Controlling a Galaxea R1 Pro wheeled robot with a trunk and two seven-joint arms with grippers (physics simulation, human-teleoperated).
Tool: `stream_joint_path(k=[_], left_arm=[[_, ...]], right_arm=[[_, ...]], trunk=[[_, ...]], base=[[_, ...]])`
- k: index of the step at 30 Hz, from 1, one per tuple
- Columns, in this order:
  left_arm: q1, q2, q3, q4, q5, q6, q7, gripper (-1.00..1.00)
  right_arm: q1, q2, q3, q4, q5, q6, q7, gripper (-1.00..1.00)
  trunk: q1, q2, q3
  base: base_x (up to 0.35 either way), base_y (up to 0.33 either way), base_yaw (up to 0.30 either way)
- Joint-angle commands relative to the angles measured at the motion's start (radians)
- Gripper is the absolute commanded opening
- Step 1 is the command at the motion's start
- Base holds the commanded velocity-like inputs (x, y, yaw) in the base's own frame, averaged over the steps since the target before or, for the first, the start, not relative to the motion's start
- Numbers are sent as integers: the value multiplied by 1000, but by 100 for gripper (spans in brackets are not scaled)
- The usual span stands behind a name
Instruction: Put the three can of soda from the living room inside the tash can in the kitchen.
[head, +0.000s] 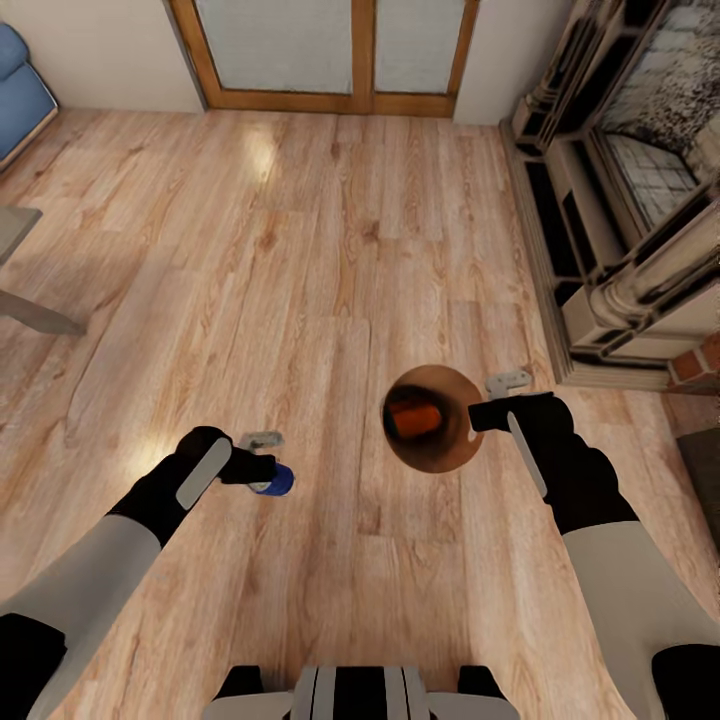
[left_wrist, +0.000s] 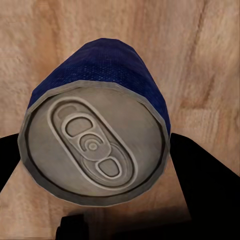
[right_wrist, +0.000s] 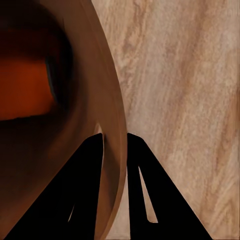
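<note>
My left gripper (head: 268, 478) is shut on a dark blue soda can (head: 276, 481), held above the wood floor; up close the can (left_wrist: 95, 135) shows its silvery top with the pull tab between the dark fingers. To its right, the round copper-brown trash can (head: 432, 418) hangs from my right gripper (head: 477, 418), which is shut on its rim (right_wrist: 114, 150). An orange soda can (head: 414, 417) lies inside the bin, seen also as an orange shape (right_wrist: 25, 87) at the bin's bottom.
Light wood plank floor (head: 300, 250) stretches ahead to a wood-framed door (head: 330, 50). An ornate fireplace (head: 620, 200) stands at the right. A blue sofa (head: 20, 95) and the corner of a low table (head: 20, 270) sit at the left.
</note>
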Motion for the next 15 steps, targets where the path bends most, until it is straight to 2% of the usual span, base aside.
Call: stream_joint_path(k=[1, 6, 7, 9, 12, 14, 15], left_arm=[[-2, 4, 2, -3, 2, 2, 0, -100], [-26, 30, 8, -11, 4, 11, -1, -100], [-31, 48, 9, -12, 6, 13, -4, -100], [-35, 67, 10, -13, 11, 15, -7, -100], [-47, 95, 15, -17, 33, 23, -18, -100], [-51, 103, 25, -18, 44, 30, -30, -100], [-53, 113, 37, -20, 55, 42, -54, -100]], right_arm=[[-1, 0, 0, -1, -21, 6, 6, -100], [0, 1, 2, -2, -22, 23, 6, -100], [0, 1, 2, -2, -22, 25, 7, -100], [0, 1, 2, -2, -23, 27, 7, -100], [0, 1, 2, -1, -24, 30, 9, -100], [0, 1, 3, -1, -25, 36, 11, -100], [0, 1, 3, -1, -25, 54, 13, -100]], trunk=[[-4, 7, 3], [-23, 42, 19], [-27, 49, 22], [-35, 63, 28], [-46, 84, 38], [-54, 98, 44], [-58, 105, 47]], base=[[0, 0, 0], [0, 0, 0], [0, 0, 0], [0, 0, 0], [0, 0, 0], [0, 0, 0], [0, 0, 0]])
